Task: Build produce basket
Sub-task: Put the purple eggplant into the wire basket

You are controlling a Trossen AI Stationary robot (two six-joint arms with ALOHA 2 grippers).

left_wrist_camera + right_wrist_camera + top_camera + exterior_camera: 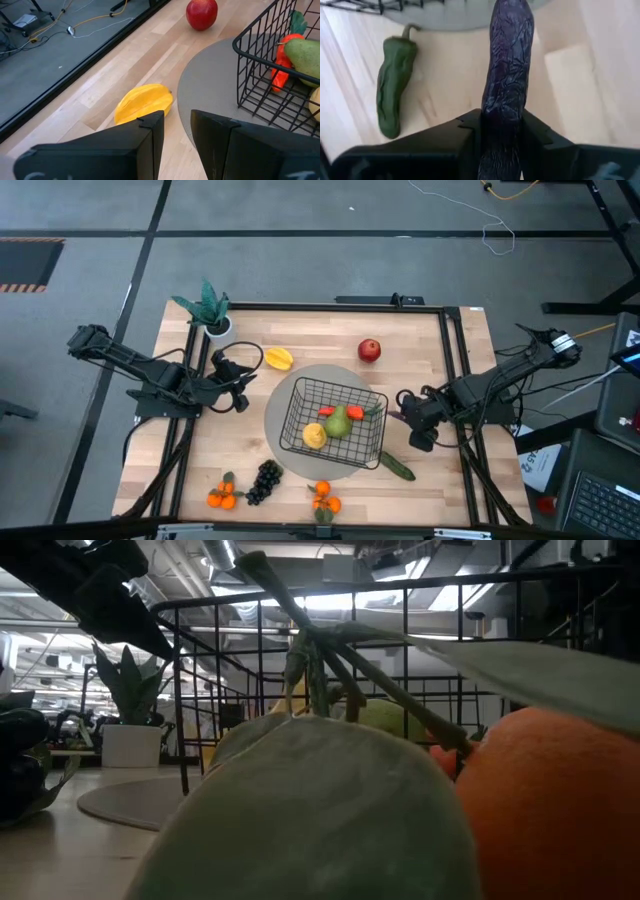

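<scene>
The black wire basket stands on a round grey mat at the table's middle, with a lemon, a green pear and orange-red pieces in it. My right gripper hangs just right of the basket, shut on a purple eggplant. My left gripper waits open left of the mat, with the yellow starfruit lying on the table ahead of it. A green pepper lies on the table beside the eggplant. My right gripper pinches the eggplant between its two fingers at one end. The fingers come from above, pointing steeply down, and lie along the eggplant. Beyond the fingertips the eggplant reaches down toward the mat's edge; whether its far tip touches anything does not show.
A red apple lies at the far side. Black grapes and two tangerine clusters lie along the near edge. A teal plant in a white pot stands at the far left. A tangerine fills the right side of the low view.
</scene>
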